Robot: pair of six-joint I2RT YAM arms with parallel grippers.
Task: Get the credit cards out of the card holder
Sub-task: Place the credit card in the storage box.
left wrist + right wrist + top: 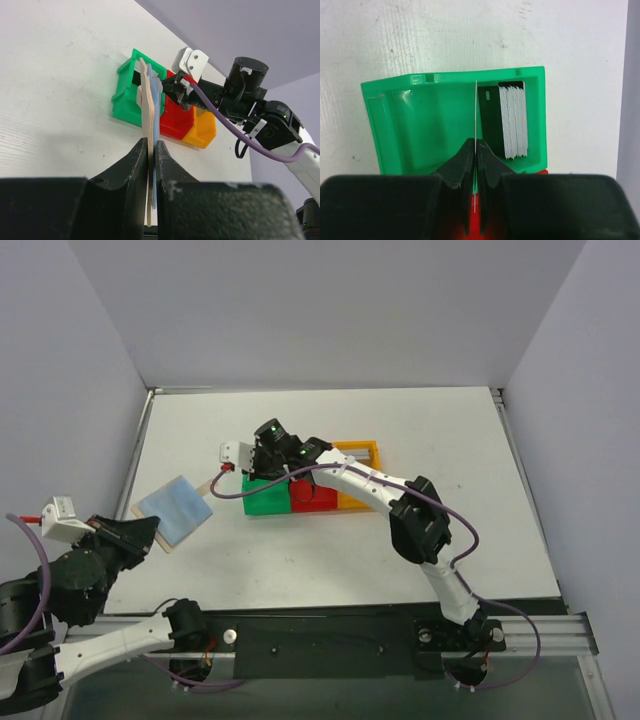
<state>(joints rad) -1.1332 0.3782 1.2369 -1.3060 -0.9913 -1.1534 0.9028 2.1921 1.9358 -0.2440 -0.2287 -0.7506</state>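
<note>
Nearest the left wrist camera, the left gripper (152, 146) stands almost closed, its two black fingers (135, 165) pinching the lower edge of the small, flat, tan bifold card holder (148, 107) with light blue inner panels. In the top view the card holder (178, 508) appears raised off the white table (430, 440), well to the left of the bins, blue face upward.

The right gripper (475, 146) has its jaws fully closed on a thin white credit card (476, 110), seen edge-on over the green plastic bin (420, 115). A row of white strips sits by that bin's right wall.

Handling judgement: the card holder is light, thin and somewhat flexible, so grip it at an edge away from the pocket mouths. Cards are stiff and slick, so pinch them on the flat faces.

Not determinable: whether any cards are left in the pockets, since the left wrist view shows the card holder edge-on and the top view is too small
</note>
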